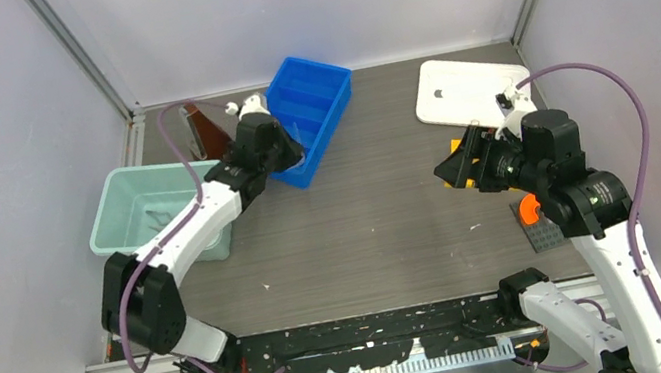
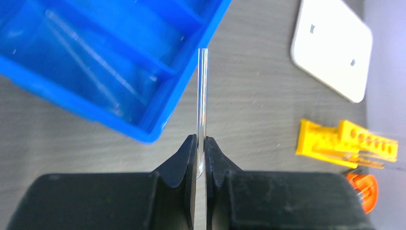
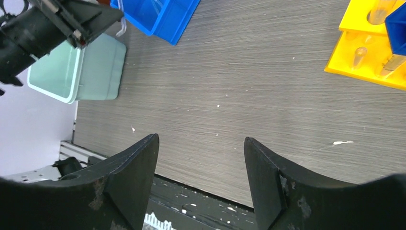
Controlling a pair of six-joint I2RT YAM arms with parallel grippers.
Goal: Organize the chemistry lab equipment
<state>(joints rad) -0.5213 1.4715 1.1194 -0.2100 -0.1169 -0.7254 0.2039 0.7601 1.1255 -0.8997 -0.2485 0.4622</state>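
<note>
My left gripper (image 2: 201, 139) is shut on a thin clear glass rod (image 2: 203, 91), which sticks out ahead of the fingers over the near right corner of the blue bin (image 2: 158, 129). More glass rods (image 2: 95, 67) lie inside that bin. In the top view the left gripper (image 1: 288, 153) hangs at the bin's near end (image 1: 304, 173). My right gripper (image 3: 201, 143) is open and holds nothing, above bare table just left of the yellow holed rack (image 3: 364, 57). A blue-capped tube (image 3: 397, 24) stands in the rack. The white lid (image 1: 468, 90) lies flat at the back right.
A pale green bin (image 1: 115, 223) stands left of the blue bin under the left arm. A brown object (image 1: 208, 131) stands behind it. An orange piece (image 1: 530, 208) and a dark holed plate (image 1: 544, 234) sit near the right arm.
</note>
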